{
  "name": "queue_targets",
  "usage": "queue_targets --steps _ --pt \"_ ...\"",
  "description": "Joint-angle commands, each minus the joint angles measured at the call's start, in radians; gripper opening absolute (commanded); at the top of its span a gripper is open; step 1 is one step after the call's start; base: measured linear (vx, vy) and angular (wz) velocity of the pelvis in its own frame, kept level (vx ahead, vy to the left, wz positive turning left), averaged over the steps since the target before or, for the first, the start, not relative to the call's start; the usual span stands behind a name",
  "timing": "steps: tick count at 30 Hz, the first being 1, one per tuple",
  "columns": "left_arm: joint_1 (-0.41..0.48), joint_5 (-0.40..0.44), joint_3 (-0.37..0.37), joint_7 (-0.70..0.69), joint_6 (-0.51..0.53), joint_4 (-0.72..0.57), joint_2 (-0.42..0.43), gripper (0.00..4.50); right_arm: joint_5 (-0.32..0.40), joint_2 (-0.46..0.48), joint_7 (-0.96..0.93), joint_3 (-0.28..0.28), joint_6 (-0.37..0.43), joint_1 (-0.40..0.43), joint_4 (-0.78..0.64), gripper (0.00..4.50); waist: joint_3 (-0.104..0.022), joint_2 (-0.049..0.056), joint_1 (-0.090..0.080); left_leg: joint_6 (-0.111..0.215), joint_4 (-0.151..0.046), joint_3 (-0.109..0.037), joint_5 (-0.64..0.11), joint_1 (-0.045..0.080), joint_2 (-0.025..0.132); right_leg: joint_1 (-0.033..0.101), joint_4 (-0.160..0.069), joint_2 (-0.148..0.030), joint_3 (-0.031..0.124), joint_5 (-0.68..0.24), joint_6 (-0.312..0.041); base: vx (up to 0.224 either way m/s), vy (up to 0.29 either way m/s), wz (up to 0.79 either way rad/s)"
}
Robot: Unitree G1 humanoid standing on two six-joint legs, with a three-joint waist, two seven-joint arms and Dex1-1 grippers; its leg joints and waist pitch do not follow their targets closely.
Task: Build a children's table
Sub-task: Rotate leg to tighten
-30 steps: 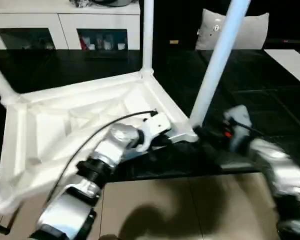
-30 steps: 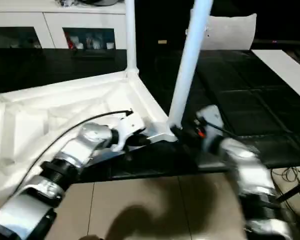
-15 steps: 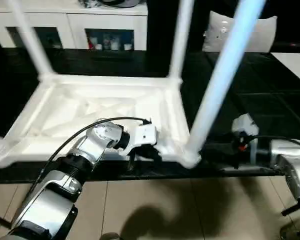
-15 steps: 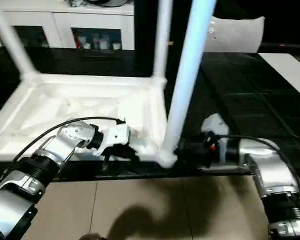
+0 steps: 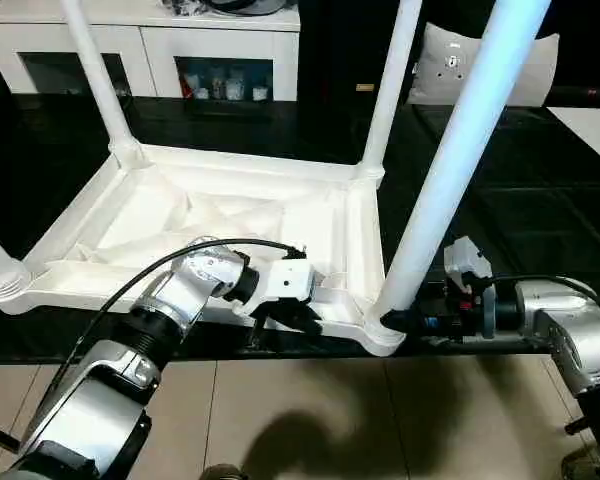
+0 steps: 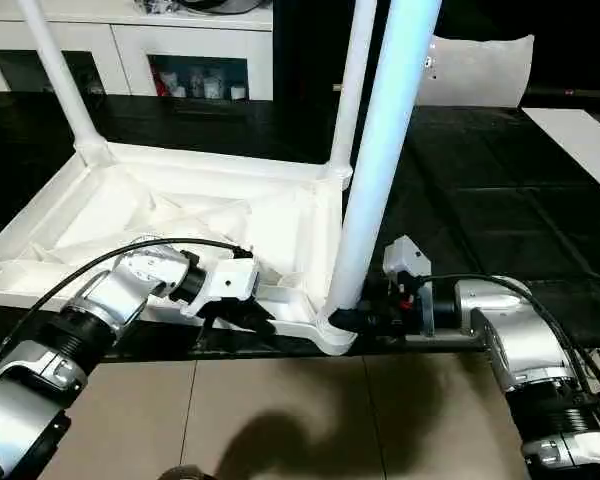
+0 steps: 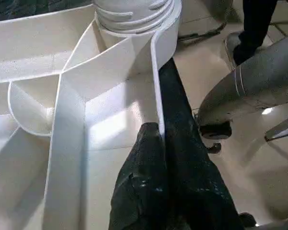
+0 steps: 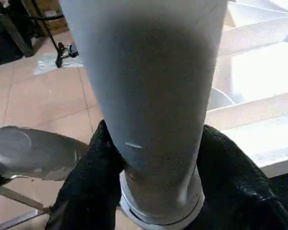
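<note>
White plastic upside-down tabletop (image 5: 230, 215) lies on the dark table in the head view, the left gripper (image 7: 159, 139) pinches its rim in its wrist view, and the right gripper (image 8: 153, 158) hugs a white tube leg (image 8: 149, 86).

No text, label, brand, number or sign could be read anywhere. The tabletop (image 5: 230, 215) and its legs (image 5: 450, 170) were plain white with no markings.
</note>
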Motion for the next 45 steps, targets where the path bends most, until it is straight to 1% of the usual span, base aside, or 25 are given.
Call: queue_targets --steps 1,7,8,9,10,11,12,13,14,15,18,21,24,25,26,27,28,31,33,39,41,42,43,44,45 --pt "0.001 0.014 -0.039 -0.041 -0.016 -0.017 -0.010 0.00 0.029 -0.007 0.033 0.000 0.023 -0.005 -0.022 1.96 -0.071 -0.014 -0.004 0.069 -0.064 0.007 -0.166 0.006 0.020 0.061 -0.064 -0.046 0.035 -0.187 -0.228 0.000 0.000 0.00" --pt "0.007 -0.012 -0.004 0.006 0.074 -0.024 -0.036 0.00 0.058 0.031 -0.048 -0.027 0.080 0.030 -0.073 1.95 -0.070 -0.012 -0.002 0.069 -0.065 0.008 -0.160 0.007 0.021 0.060 -0.065 -0.046 0.037 -0.185 -0.228 0.000 0.000 0.00" --pt "0.005 -0.012 0.005 0.033 0.100 -0.023 -0.046 0.00 0.047 0.049 -0.102 -0.034 0.094 0.031 -0.076 1.95 -0.069 -0.015 -0.004 0.063 -0.066 0.007 -0.160 0.003 0.018 0.062 -0.067 -0.047 0.035 -0.205 -0.218 0.000 0.000 0.00" --pt "0.005 -0.013 0.008 0.039 0.106 -0.023 -0.049 0.00 0.044 0.054 -0.114 -0.035 0.097 0.031 -0.076 1.95 -0.067 -0.010 -0.005 0.057 -0.068 0.006 -0.169 0.003 0.017 0.060 -0.069 -0.046 0.035 -0.225 -0.213 0.000 0.000 0.00" --pt "0.004 -0.015 0.014 0.053 0.119 -0.023 -0.055 0.00 0.037 0.064 -0.140 -0.037 0.104 0.030 -0.074 1.94 -0.064 -0.011 -0.010 0.045 -0.071 0.005 -0.200 0.004 0.016 0.059 -0.078 -0.047 0.033 -0.290 -0.194 0.000 0.000 0.00" --pt "0.000 -0.027 0.040 0.112 0.180 -0.026 -0.084 0.00 -0.001 0.110 -0.261 -0.047 0.120 0.019 -0.056 1.94 -0.063 -0.012 -0.015 0.030 -0.073 0.005 -0.221 0.008 0.014 0.056 -0.084 -0.048 0.033 -0.353 -0.174 0.000 0.000 0.00" --pt "0.000 -0.031 0.047 0.129 0.195 -0.026 -0.094 0.00 -0.011 0.124 -0.295 -0.049 0.125 0.015 -0.049 1.94 -0.062 -0.013 -0.016 0.023 -0.074 0.003 -0.227 0.009 0.015 0.054 -0.087 -0.050 0.034 -0.381 -0.165 0.000 0.000 0.00" --pt "0.000 -0.031 0.047 0.129 0.195 -0.026 -0.094 0.00 -0.011 0.124 -0.295 -0.049 0.125 0.015 -0.049 1.94 -0.062 -0.013 -0.017 0.017 -0.075 0.002 -0.230 0.009 0.014 0.055 -0.087 -0.049 0.033 -0.395 -0.159 0.000 0.000 0.00" --pt "0.000 -0.033 0.057 0.171 0.235 -0.030 -0.118 0.00 -0.036 0.164 -0.393 -0.062 0.144 -0.002 -0.023 1.94 -0.063 -0.014 -0.024 0.012 -0.078 0.001 -0.229 0.003 0.012 0.057 -0.090 -0.049 0.033 -0.416 -0.137 0.000 0.000 0.00" --pt "0.000 -0.032 0.058 0.181 0.245 -0.032 -0.124 0.00 -0.041 0.174 -0.419 -0.066 0.150 -0.007 -0.015 1.93 -0.063 -0.014 -0.032 0.009 -0.077 0.000 -0.234 0.005 0.012 0.054 -0.091 -0.048 0.032 -0.414 -0.139 0.000 0.000 0.00" --pt "-0.001 -0.022 0.069 0.258 0.307 -0.034 -0.171 0.00 -0.075 0.259 -0.607 -0.102 0.204 -0.053 0.033 1.93 -0.064 -0.016 -0.052 0.004 -0.079 -0.002 -0.226 -0.002 0.008 0.058 -0.090 -0.046 0.030 -0.407 -0.137 0.000 0.000 0.00" --pt "-0.020 -0.006 0.091 0.383 0.353 -0.009 -0.225 0.00 -0.109 0.354 -0.843 -0.151 0.184 -0.126 0.123 1.93 -0.065 -0.013 -0.070 0.001 -0.077 -0.002 -0.218 -0.003 0.004 0.057 -0.093 -0.045 0.029 -0.400 -0.136 0.000 0.000 0.00" --pt "-0.031 0.004 0.104 0.460 0.376 0.004 -0.258 0.00 -0.121 0.408 -0.969 -0.182 0.160 -0.170 0.183 1.93 -0.068 -0.011 -0.084 0.003 -0.074 -0.001 -0.204 -0.003 0.004 0.056 -0.088 -0.043 0.031 -0.347 -0.158 0.000 0.000 0.00" --pt "-0.033 0.012 0.103 0.488 0.377 0.006 -0.273 0.00 -0.120 0.438 -1.011 -0.194 0.121 -0.192 0.218 1.93 -0.071 -0.011 -0.086 0.007 -0.071 0.001 -0.190 -0.003 0.004 0.056 -0.085 -0.043 0.032 -0.311 -0.167 0.000 0.000 0.00" --pt "-0.034 0.018 0.102 0.502 0.377 0.007 -0.279 0.00 -0.120 0.451 -1.023 -0.197 0.100 -0.200 0.232 2.27 -0.071 -0.009 -0.085 0.016 -0.071 0.002 -0.179 -0.003 0.005 0.057 -0.083 -0.042 0.033 -0.273 -0.178 0.000 0.000 0.00" --pt "-0.035 0.028 0.105 0.535 0.376 0.010 -0.291 0.00 -0.125 0.475 -1.037 -0.200 0.066 -0.212 0.249 2.48 -0.072 -0.014 -0.086 0.023 -0.070 0.004 -0.176 -0.003 0.005 0.057 -0.082 -0.041 0.033 -0.257 -0.181 0.000 0.000 0.00" --pt "-0.035 0.030 0.110 0.555 0.374 0.011 -0.295 0.00 -0.127 0.485 -1.041 -0.204 0.057 -0.213 0.251 2.61 -0.074 -0.013 -0.085 0.033 -0.068 0.005 -0.161 -0.001 0.006 0.057 -0.079 -0.041 0.034 -0.220 -0.194 0.000 0.000 0.00" --pt "-0.035 0.031 0.118 0.574 0.363 0.011 -0.296 0.00 -0.123 0.490 -1.032 -0.212 0.039 -0.206 0.243 2.82 -0.076 -0.012 -0.072 0.064 -0.065 0.010 -0.110 0.003 0.006 0.059 -0.069 -0.039 0.037 -0.127 -0.224 0.000 0.000 0.00" --pt "-0.034 0.034 0.119 0.573 0.358 0.012 -0.291 0.00 -0.121 0.480 -1.014 -0.211 0.016 -0.197 0.228 3.04 -0.074 -0.008 -0.067 0.074 -0.066 0.009 -0.099 0.000 0.006 0.062 -0.066 -0.038 0.035 -0.103 -0.229 0.000 0.000 0.00" --pt "-0.028 0.051 0.104 0.558 0.320 0.032 -0.258 0.00 -0.111 0.387 -0.843 -0.187 -0.035 -0.146 0.177 3.58 -0.070 -0.009 -0.057 0.069 -0.068 0.009 -0.156 0.001 0.007 0.065 -0.076 -0.040 0.035 -0.177 -0.204 0.000 0.000 0.00" --pt "-0.023 0.064 0.091 0.530 0.284 0.043 -0.228 0.00 -0.104 0.301 -0.702 -0.163 -0.037 -0.095 0.125 3.70 -0.069 -0.011 -0.050 0.071 -0.068 0.009 -0.172 0.004 0.008 0.065 -0.082 -0.040 0.036 -0.211 -0.187 0.000 0.000 0.00" --pt "-0.023 0.064 0.091 0.530 0.284 0.043 -0.228 0.00 -0.104 0.301 -0.702 -0.163 -0.037 -0.095 0.125 3.70 -0.069 -0.012 -0.048 0.073 -0.068 0.008 -0.170 0.002 0.008 0.066 -0.081 -0.040 0.036 -0.208 -0.185 0.000 0.000 0.00" --pt "-0.020 0.068 0.085 0.515 0.268 0.046 -0.215 0.00 -0.098 0.266 -0.644 -0.150 -0.038 -0.073 0.099 3.89 -0.068 -0.007 -0.047 0.074 -0.069 0.006 -0.168 -0.001 0.007 0.066 -0.081 -0.040 0.034 -0.217 -0.182 0.000 0.000 0.00" --pt "-0.018 0.074 0.077 0.492 0.243 0.050 -0.195 0.00 -0.086 0.216 -0.556 -0.136 -0.044 -0.043 0.064 3.89 -0.067 -0.013 -0.045 0.076 -0.068 0.008 -0.178 0.000 0.008 0.066 -0.085 -0.041 0.035 -0.237 -0.171 0.000 0.000 0.00" --pt "-0.016 0.076 0.072 0.479 0.227 0.050 -0.185 0.00 -0.079 0.194 -0.520 -0.132 -0.043 -0.031 0.050 3.98 -0.068 -0.013 -0.044 0.079 -0.069 0.007 -0.178 -0.001 0.008 0.067 -0.085 -0.041 0.035 -0.242 -0.171 0.000 0.000 0.00"
